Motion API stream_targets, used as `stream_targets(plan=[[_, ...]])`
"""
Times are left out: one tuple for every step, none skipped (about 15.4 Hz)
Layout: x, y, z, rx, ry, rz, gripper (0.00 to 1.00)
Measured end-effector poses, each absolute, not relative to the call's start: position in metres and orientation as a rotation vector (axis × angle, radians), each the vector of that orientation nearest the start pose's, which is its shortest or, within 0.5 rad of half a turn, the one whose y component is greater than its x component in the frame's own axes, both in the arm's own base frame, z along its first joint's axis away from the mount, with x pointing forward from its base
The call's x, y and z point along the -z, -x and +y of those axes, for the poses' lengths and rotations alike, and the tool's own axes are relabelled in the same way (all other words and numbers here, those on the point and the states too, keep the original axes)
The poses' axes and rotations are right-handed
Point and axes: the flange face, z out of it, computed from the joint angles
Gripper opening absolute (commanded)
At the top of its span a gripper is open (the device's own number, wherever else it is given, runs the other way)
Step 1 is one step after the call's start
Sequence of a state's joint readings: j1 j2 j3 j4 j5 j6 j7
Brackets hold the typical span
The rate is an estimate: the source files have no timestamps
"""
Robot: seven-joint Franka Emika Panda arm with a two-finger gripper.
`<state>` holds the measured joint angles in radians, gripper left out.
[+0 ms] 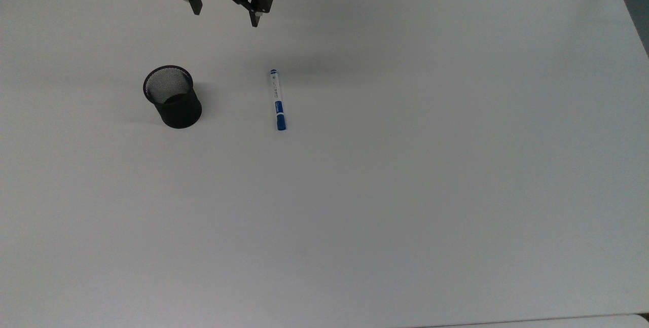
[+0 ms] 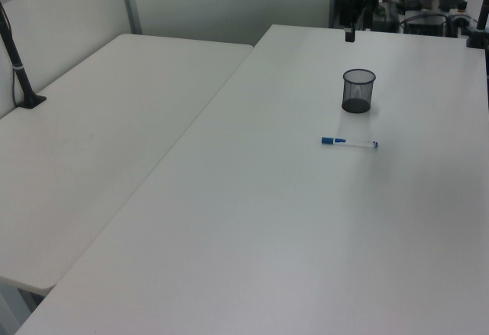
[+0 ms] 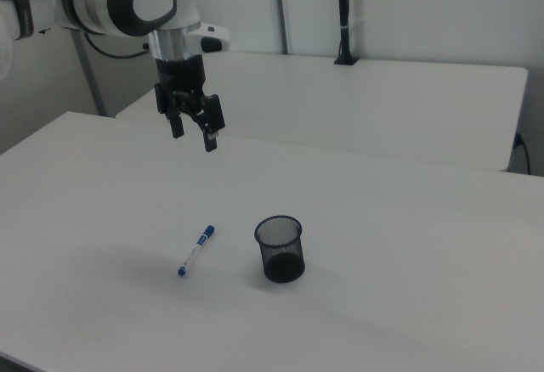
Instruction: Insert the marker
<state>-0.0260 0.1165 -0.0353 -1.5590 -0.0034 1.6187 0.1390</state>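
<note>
Top view gave me the end effector (image 1: pixel 225 13) at the upper edge, its two fingers spread wide with nothing between them, and its upper body cut off by the picture's border. The marker (image 1: pixel 277 100) lay flat on the white counter (image 1: pixel 405 191), out in the open, with its blue cap toward the bottom of the top view and the small blue tip toward the top. The black mesh cup (image 1: pixel 172 97) stood upright to the top view's left of the marker, well apart from it, and through its open mouth I saw only mesh wall and a dark bottom. In the right view the end effector (image 3: pixel 194 132) hung in the air well above the counter, past the marker (image 3: pixel 195 250), touching neither it nor the cup (image 3: pixel 280 249). I could not read the printing on the marker's barrel.
</note>
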Motion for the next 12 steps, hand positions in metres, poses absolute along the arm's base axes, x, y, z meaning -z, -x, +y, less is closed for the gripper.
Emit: stream_targets(plan=[[-0.5677,-0.5898,-0.0356,-0.088,3.134,0.315,1.0],[-0.5677,-0.5898,-0.0356,-0.088,3.134,0.315,1.0],[-0.5677,-0.5898,-0.0356,-0.088,3.134,0.315,1.0],[-0.5677,-0.5898,-0.0356,-0.088,3.134,0.315,1.0],[-0.5677,-0.5898,-0.0356,-0.088,3.134,0.315,1.0],[-0.5677,-0.5898,-0.0356,-0.088,3.134,0.315,1.0],[-0.5677,-0.5898,-0.0356,-0.088,3.134,0.315,1.0],[-0.5677,-0.5898,-0.0356,-0.088,3.134,0.315,1.0],[-0.5677,-0.5898,-0.0356,-0.088,3.134,0.315,1.0],[-0.5677,-0.5897,-0.0363,-0.088,3.134,0.317,1.0],[-0.5677,-0.5896,-0.038,-0.088,3.131,0.322,1.0],[-0.5677,-0.5895,-0.04,-0.088,3.123,0.329,1.0]])
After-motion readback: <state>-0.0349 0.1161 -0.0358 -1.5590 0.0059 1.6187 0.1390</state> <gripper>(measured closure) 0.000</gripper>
